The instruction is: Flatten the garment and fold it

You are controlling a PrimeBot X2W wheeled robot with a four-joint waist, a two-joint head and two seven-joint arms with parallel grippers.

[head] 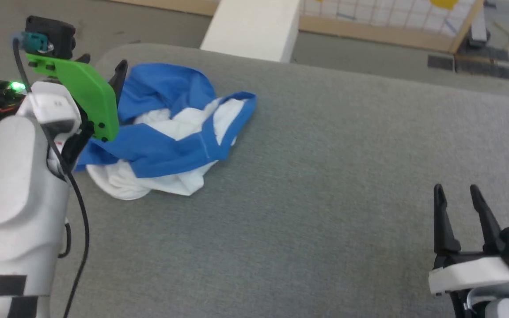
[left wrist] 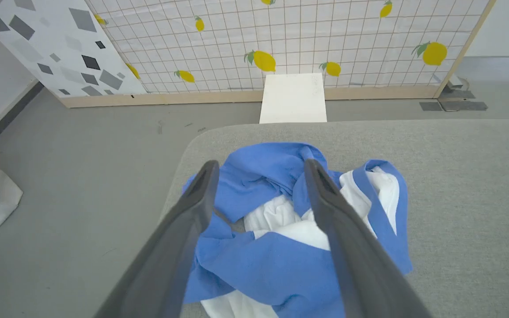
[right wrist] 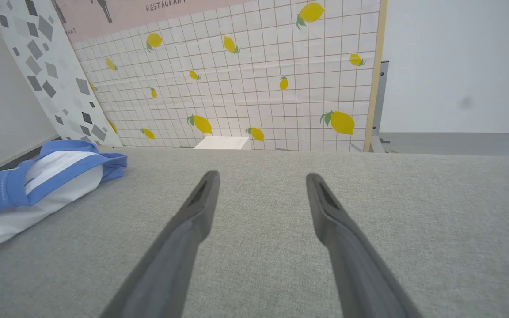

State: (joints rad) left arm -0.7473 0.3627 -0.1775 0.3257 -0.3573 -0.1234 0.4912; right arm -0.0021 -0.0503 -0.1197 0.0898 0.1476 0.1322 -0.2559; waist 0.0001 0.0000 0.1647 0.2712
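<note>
The garment lies crumpled in a heap at the far left of the grey table, blue sleeves wrapped over bunched white cloth. My left gripper is at the heap's left end, partly hidden behind its green bracket. In the left wrist view this gripper is open, its fingers straddling the blue folds of the garment, with nothing clamped. My right gripper stands open over bare table at the lower right, far from the cloth. In the right wrist view it is open and the garment lies far left.
A white box stands on the floor just beyond the table's far edge, also visible as the white box. A lemon-patterned screen stands behind it. The table's rounded left corner is right beside the heap. Grey floor lies to the left.
</note>
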